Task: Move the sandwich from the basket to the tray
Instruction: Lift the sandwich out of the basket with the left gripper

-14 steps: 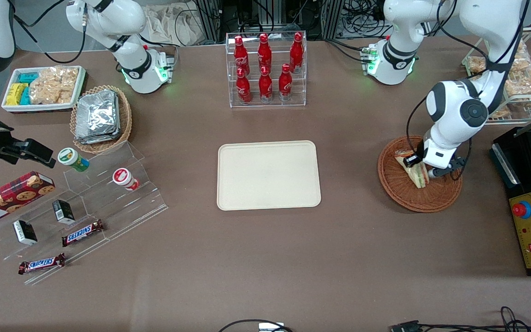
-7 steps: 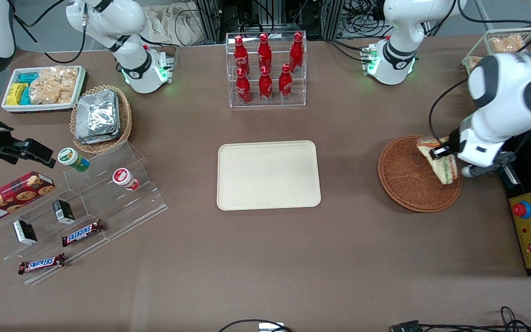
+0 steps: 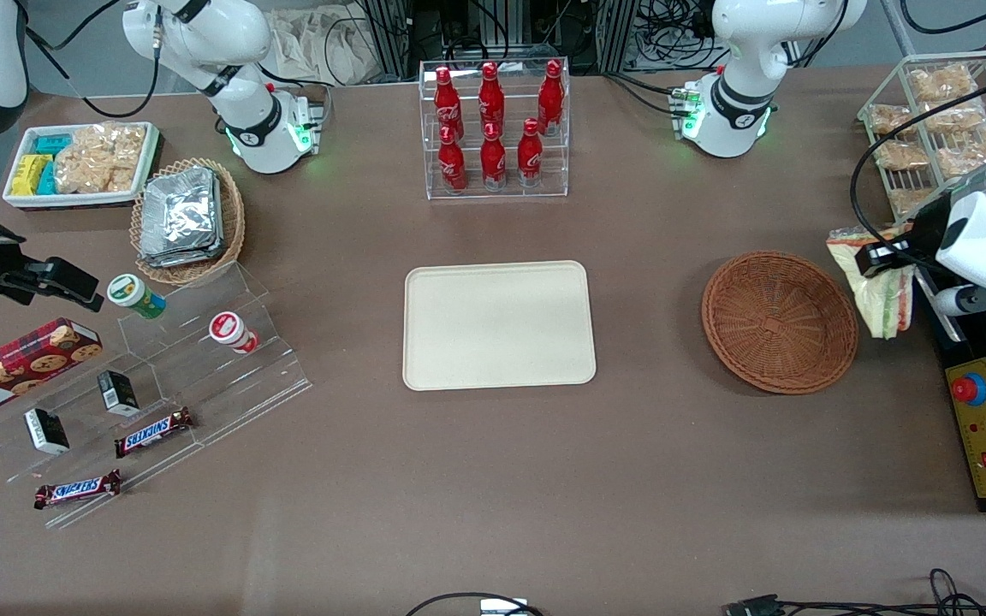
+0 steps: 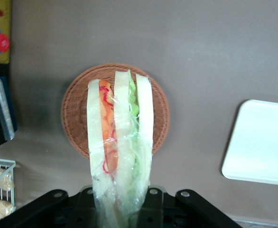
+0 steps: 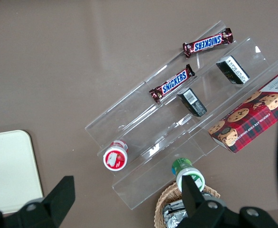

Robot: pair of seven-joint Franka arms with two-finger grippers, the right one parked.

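Note:
My left gripper [image 3: 891, 272] is shut on the sandwich [image 3: 876, 282], a wrapped wedge of pale bread with orange and green filling, and holds it high in the air beside the basket, toward the working arm's end of the table. The wrist view shows the sandwich [image 4: 120, 142] hanging from the gripper [image 4: 120, 209] above the basket [image 4: 72, 118]. The reddish-brown wicker basket [image 3: 780, 321] is empty. The cream tray [image 3: 497, 325] lies flat in the middle of the table, and one corner of it shows in the wrist view [image 4: 260, 142].
A black control box with a red button [image 3: 971, 389] lies beside the basket at the working arm's end. A wire rack of snack bags [image 3: 929, 145] stands farther from the camera there. A clear rack of red bottles [image 3: 493, 128] stands farther from the camera than the tray.
The gripper has lifted the sandwich out of the basket and carried it up and sideways toward the working arm's end. The basket is now empty.

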